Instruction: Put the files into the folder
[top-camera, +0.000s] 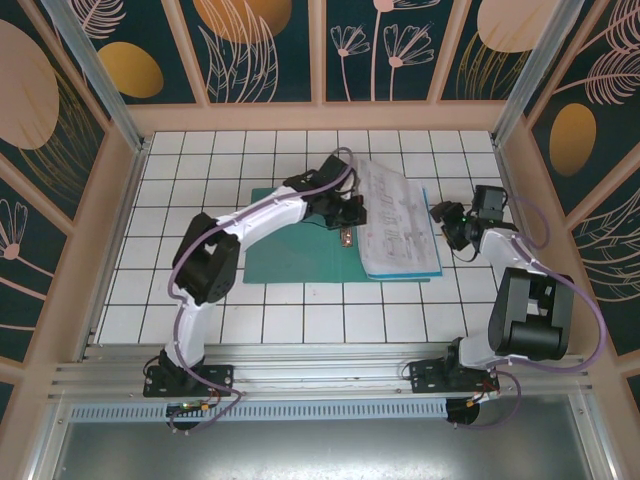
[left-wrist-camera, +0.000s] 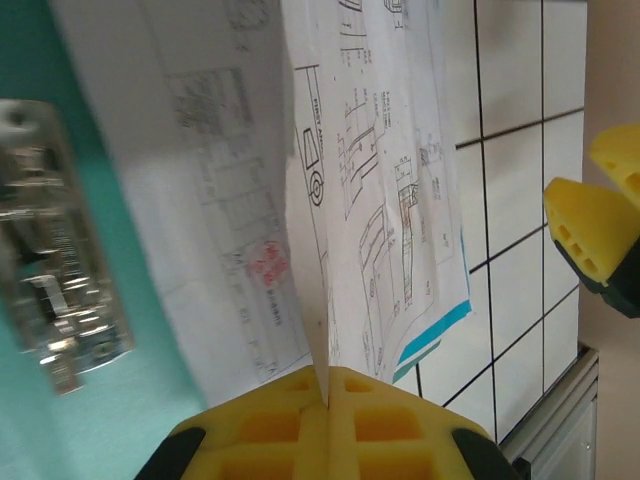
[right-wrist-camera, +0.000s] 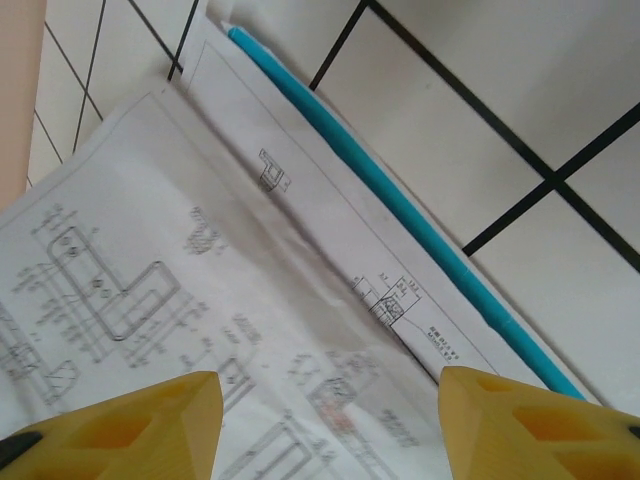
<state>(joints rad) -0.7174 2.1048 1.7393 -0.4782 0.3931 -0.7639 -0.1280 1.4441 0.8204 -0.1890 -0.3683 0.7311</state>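
The teal-green folder (top-camera: 285, 255) lies open on the white tiled table, its metal clip (left-wrist-camera: 60, 290) on the bare inner cover. The files (top-camera: 400, 225), white sheets with black line drawings, lie on its right half. My left gripper (top-camera: 345, 212) is shut on the left edge of one sheet (left-wrist-camera: 300, 200) and holds that edge raised above the others; the pinch shows in the left wrist view (left-wrist-camera: 328, 380). My right gripper (top-camera: 450, 222) hangs open over the right side of the files (right-wrist-camera: 200, 280), nothing between its fingers (right-wrist-camera: 540, 420). The folder's teal edge (right-wrist-camera: 400, 210) runs past the sheets.
Wooden walls (top-camera: 560, 220) stand close round the tiled table, the right one just behind my right arm. Bare white tiles (top-camera: 200, 170) lie left of and behind the folder. An aluminium rail (top-camera: 320, 385) runs along the near edge.
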